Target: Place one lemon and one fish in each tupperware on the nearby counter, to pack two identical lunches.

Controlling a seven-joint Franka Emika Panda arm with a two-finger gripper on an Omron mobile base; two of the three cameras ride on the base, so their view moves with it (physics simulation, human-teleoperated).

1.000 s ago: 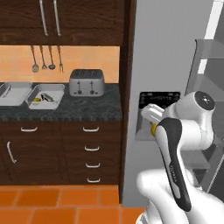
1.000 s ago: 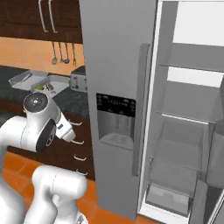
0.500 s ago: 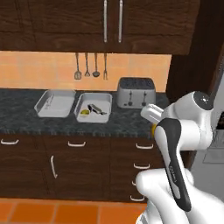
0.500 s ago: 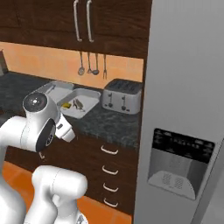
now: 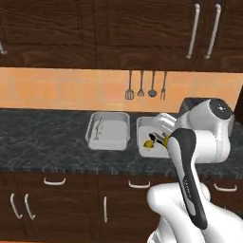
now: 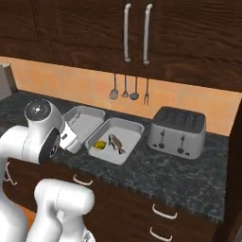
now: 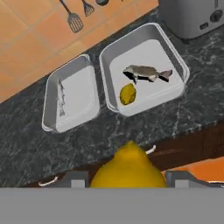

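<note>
- The gripper (image 7: 127,183) is holding a lemon (image 7: 127,168) between its part-open jaws, above the counter's (image 7: 183,118) front edge.
- Two tupperware trays are sitting side by side: the right tray (image 7: 144,70) containing fish (image 7: 146,72) and lemon (image 7: 127,94), the left tray (image 7: 72,94) one fish (image 7: 61,97).
- A toaster (image 6: 177,131) is standing beside them; utensils (image 6: 130,88) are hanging on the orange wall.

Base driven left from fridge; both tupperware trays (image 5: 108,130) (image 6: 118,139) now ahead on counter (image 5: 42,142).

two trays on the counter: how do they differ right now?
Contents: the tray nearer the toaster holds a fish and a lemon; the farther tray holds one fish and no lemon. Fish pose: the nearer tray's lies mid-floor, the farther tray's along one side wall. Both are alike shallow light-grey trays, side by side on the counter.
</note>
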